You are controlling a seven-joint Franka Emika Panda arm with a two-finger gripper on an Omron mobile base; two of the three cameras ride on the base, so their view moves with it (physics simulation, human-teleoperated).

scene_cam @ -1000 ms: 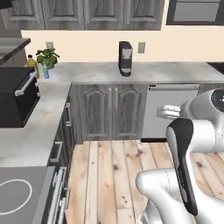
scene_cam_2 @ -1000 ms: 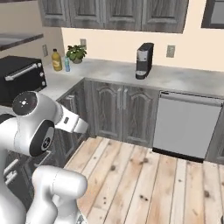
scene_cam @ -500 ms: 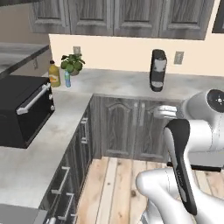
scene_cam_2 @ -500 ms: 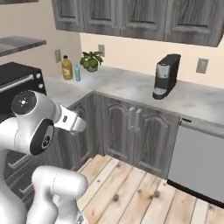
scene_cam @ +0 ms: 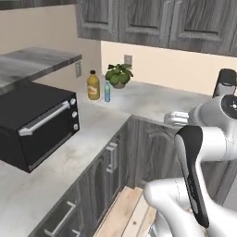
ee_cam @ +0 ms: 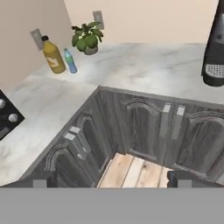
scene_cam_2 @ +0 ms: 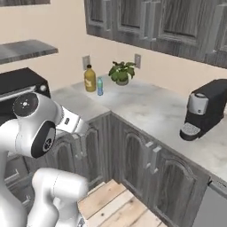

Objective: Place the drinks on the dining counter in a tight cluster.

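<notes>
Two drinks stand side by side in the back corner of the marble counter under the wall cabinets. They are an amber-orange juice jug [scene_cam: 93, 85] [scene_cam_2: 90, 79] [ee_cam: 53, 56] and a small clear-blue water bottle [scene_cam: 107, 92] [scene_cam_2: 99, 87] [ee_cam: 70, 61]. My gripper [ee_cam: 109, 181] is open with nothing between its fingertips [ee_cam: 40, 181], and it hangs well short of the bottles, over the cabinet fronts and the wooden floor. The dining counter is out of view.
A potted plant [scene_cam: 119, 75] [scene_cam_2: 123, 73] [ee_cam: 87, 38] stands right beside the bottles. A black toaster oven [scene_cam: 39, 120] sits on the left stretch of the counter. A dark coffee machine [scene_cam_2: 204, 108] [ee_cam: 214, 48] is on the right stretch. Wall cabinets [scene_cam_2: 155, 24] hang above.
The whole picture has shifted: the base has turned and driven toward the counter corner, so the bottles and the oven look closer. The gripper stays open.
</notes>
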